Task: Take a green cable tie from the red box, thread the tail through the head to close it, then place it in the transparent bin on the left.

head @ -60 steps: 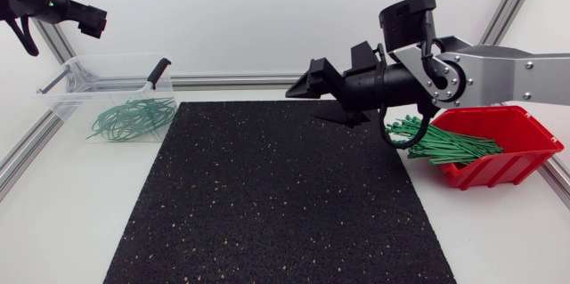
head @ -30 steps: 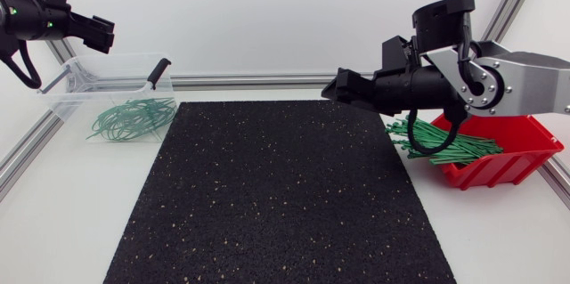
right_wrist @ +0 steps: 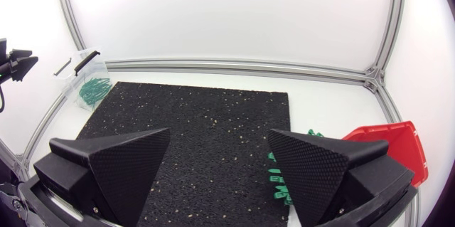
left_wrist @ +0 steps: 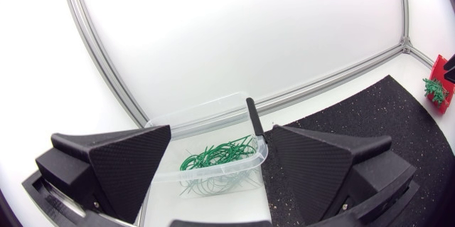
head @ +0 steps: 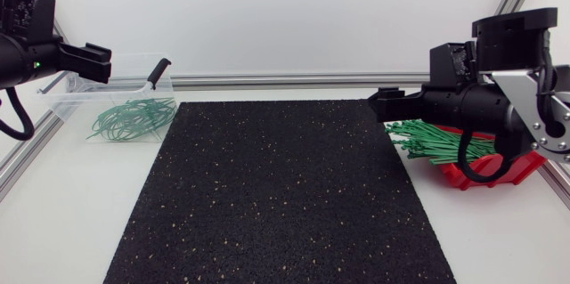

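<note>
The right hand (head: pixel 381 103) has pulled back toward 3 o'clock. A second ago it hung over the far right part of the mat (head: pixel 276 195); now it sits at the mat's right edge, just above the green ties (head: pixel 426 144) spilling from the box (head: pixel 525 166). Its arm now hides much of that box. Its fingers stand wide apart with nothing between them.

The ties lie in a loose sheaf at 3 o'clock, heads pointing toward 9 o'clock and reaching toward the mat, just as they did before.

The left hand (head: pixel 98 62) has dropped down from the far corner and hovers at the 9 o'clock end of the bin (head: pixel 67 88). The bin stays put at 10 o'clock on the worktop (head: pixel 62 222). That hand is released too, fingers spread and empty.

Inside the bin a tangle of green loops (head: pixel 134 117) lies unmoved. A black handle (head: pixel 158 70) leans up from the bin's 2 o'clock corner.
</note>
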You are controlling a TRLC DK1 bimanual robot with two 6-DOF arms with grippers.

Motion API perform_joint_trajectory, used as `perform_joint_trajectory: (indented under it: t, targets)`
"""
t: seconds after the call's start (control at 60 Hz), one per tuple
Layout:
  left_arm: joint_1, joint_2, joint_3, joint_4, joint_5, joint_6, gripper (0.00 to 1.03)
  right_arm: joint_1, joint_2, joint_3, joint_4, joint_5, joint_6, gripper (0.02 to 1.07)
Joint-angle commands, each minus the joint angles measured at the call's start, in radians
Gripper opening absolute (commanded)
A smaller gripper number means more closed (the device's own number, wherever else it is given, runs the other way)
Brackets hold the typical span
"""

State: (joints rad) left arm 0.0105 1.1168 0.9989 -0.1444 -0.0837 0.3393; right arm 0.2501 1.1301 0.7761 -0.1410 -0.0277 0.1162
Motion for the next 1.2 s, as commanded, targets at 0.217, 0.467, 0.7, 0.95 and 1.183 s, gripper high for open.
perform_joint_trajectory:
  t: [0.217, 0.467, 0.7, 0.95, 1.183]
  targets:
    - [-0.021, -0.189, -0.177, 0.011, 0.006, -0.082, 0.99, -0.077, -0.165, -0.138, -0.008, 0.068, -0.119, 1.03]
    - [-0.021, -0.327, -0.304, 0.028, 0.006, -0.163, 0.99, -0.158, -0.291, -0.222, -0.011, 0.068, -0.181, 1.03]
    - [-0.04, -0.453, -0.404, 0.035, 0.006, -0.174, 0.99, -0.213, -0.409, -0.291, -0.011, 0.06, -0.239, 1.03]
    - [-0.055, -0.612, -0.519, 0.055, 0.004, -0.201, 0.99, -0.242, -0.524, -0.376, 0.007, 0.058, -0.273, 1.03]
    - [-0.043, -0.744, -0.642, 0.077, 0.024, -0.235, 0.99, -0.255, -0.627, -0.442, 0.012, 0.06, -0.293, 1.03]
